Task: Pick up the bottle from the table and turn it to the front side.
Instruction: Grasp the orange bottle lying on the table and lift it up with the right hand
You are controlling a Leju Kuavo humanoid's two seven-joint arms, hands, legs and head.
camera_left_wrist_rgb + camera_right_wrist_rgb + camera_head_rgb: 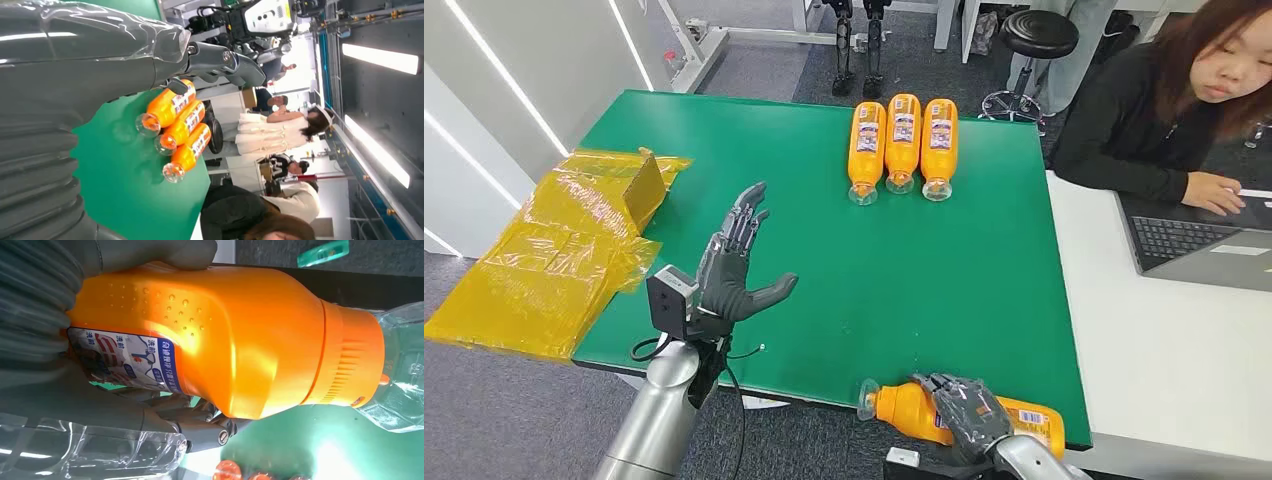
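An orange bottle [904,408] with a clear cap lies on its side at the near edge of the green table [944,270]. My right hand [966,410] wraps around its body. Up close in the right wrist view, the orange bottle [240,340] shows a blue and white label, with my right hand's fingers [200,422] curled under it. My left hand [736,268] hovers open over the table's left part, fingers spread, holding nothing. Three more orange bottles [902,142] lie side by side at the table's far edge, caps toward me; the left wrist view shows these three bottles [175,130] too.
Crumpled yellow plastic wrapping [554,250] hangs off the table's left edge. A person [1164,100] sits at the right behind a white desk [1164,360] with a laptop [1199,240]. A black stool [1036,35] stands beyond the table.
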